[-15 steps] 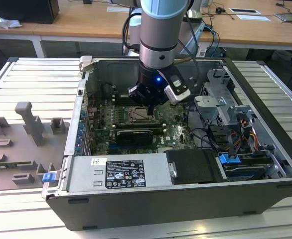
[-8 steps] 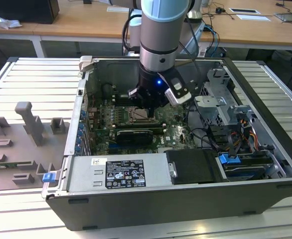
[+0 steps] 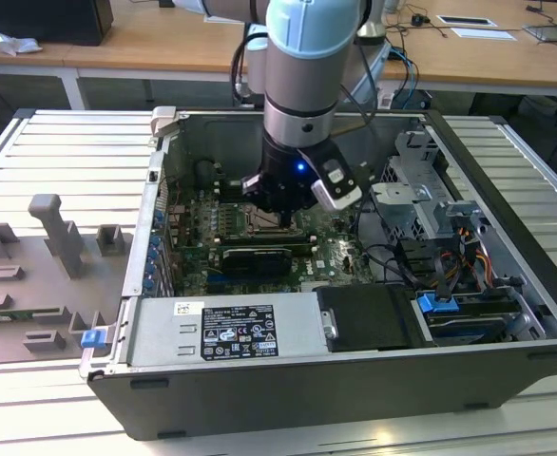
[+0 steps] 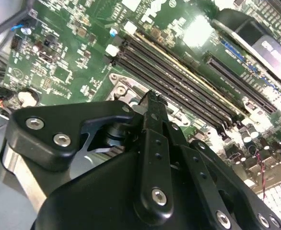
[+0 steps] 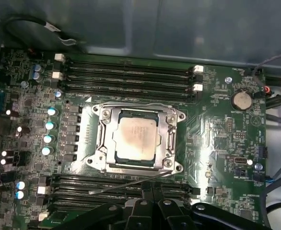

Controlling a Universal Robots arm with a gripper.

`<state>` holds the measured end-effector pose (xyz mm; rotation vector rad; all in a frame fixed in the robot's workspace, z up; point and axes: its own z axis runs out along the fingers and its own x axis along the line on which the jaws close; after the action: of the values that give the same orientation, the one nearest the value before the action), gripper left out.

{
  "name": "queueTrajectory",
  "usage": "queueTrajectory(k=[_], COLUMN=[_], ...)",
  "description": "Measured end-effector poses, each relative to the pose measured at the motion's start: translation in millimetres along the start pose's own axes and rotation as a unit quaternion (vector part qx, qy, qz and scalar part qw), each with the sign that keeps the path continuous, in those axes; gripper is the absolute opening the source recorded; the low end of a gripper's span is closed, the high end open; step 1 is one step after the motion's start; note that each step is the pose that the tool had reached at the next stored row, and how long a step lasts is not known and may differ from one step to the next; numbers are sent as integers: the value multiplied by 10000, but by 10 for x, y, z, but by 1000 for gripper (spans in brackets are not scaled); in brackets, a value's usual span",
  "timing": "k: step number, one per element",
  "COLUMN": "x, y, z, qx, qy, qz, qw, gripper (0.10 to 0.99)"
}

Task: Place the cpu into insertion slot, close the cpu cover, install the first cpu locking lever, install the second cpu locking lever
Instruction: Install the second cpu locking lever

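First wrist view: cpu (image 5: 136, 139) seated, cpu cover (image 5: 169, 130) down.

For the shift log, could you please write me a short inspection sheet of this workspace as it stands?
Surface: ribbed metal table, bearing the open computer case.
Job's things: cpu seated in the insertion slot; cpu cover lying down around it; a thin lever angled free beside the socket.
Clutter: grey fixture blocks on the exterior view's left.
Grippers: tool low over the socket.
Cables: bundle at the drive bays.
Surroundings: wooden desks behind.
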<state>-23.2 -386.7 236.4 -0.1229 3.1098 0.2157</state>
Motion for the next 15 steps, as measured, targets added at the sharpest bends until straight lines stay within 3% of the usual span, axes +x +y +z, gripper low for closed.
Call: queueTrajectory(k=[2,5,7,13,15], x=[54,249,312,357,407], y=[4,18,22,3,2], z=[4,11,25,175,204], qx=[-2,-11,-16,-27,-79], qy=[0,-1,-2,-2,-6], qz=[2,5,5,5,5], qw=[10000,10000,10000,10000,10000], gripper=[106,106,106,106,106])
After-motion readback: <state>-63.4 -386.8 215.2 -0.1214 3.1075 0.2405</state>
